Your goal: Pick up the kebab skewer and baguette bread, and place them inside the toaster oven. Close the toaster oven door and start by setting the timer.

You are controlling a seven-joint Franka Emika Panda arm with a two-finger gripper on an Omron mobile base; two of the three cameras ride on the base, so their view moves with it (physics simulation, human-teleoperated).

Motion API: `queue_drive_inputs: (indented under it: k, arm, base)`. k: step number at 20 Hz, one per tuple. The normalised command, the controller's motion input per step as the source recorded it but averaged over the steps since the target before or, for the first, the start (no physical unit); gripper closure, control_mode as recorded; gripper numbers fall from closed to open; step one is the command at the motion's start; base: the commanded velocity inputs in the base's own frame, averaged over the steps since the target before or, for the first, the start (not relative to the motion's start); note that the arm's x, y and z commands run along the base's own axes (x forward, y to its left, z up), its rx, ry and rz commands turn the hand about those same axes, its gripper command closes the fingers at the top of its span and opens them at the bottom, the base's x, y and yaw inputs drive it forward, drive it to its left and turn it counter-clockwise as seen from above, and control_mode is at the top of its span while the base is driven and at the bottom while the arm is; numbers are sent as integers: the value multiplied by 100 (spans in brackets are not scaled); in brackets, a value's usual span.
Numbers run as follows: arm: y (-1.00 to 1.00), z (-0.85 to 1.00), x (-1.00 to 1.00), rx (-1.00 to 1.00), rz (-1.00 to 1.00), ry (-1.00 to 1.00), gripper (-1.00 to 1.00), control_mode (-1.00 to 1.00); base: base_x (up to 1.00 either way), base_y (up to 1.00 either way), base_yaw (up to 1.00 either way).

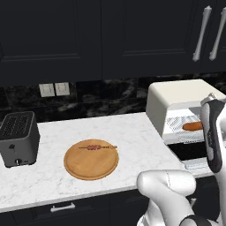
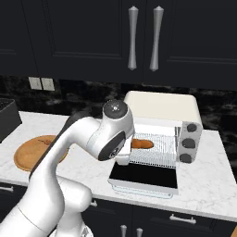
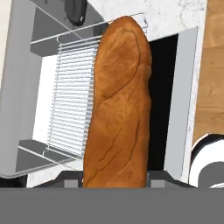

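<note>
The two-finger gripper [image 3: 114, 180] is clamped on the thick orange-brown baguette bread [image 3: 118, 105], holding it over the wire rack [image 2: 152, 149] of the boxy cream-white toaster oven [image 2: 162, 109], whose dark glass door [image 2: 144, 177] lies open. The thin kebab skewer [image 1: 98, 147] rests on the round wooden board [image 1: 91, 160], well apart from the oven.

One toaster oven [image 1: 174, 102], one baguette bread [image 3: 117, 105], one kebab skewer [image 1: 97, 147], one round wooden board [image 1: 91, 160], one slot toaster [image 1: 18, 137].
</note>
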Motion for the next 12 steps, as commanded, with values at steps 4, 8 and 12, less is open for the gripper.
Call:
queue_drive_inputs:
  k: [4, 8, 12]
  arm:
    - [-60, 0, 49, 5, 0, 0, 100, -100]
    - [-26, -14, 50, 1, 0, 0, 100, -100]
    - [-26, -37, 34, 0, 0, -3, 100, -100]
  base:
    - [0, 0, 0]
    - [0, 0, 0]
    - [0, 0, 0]
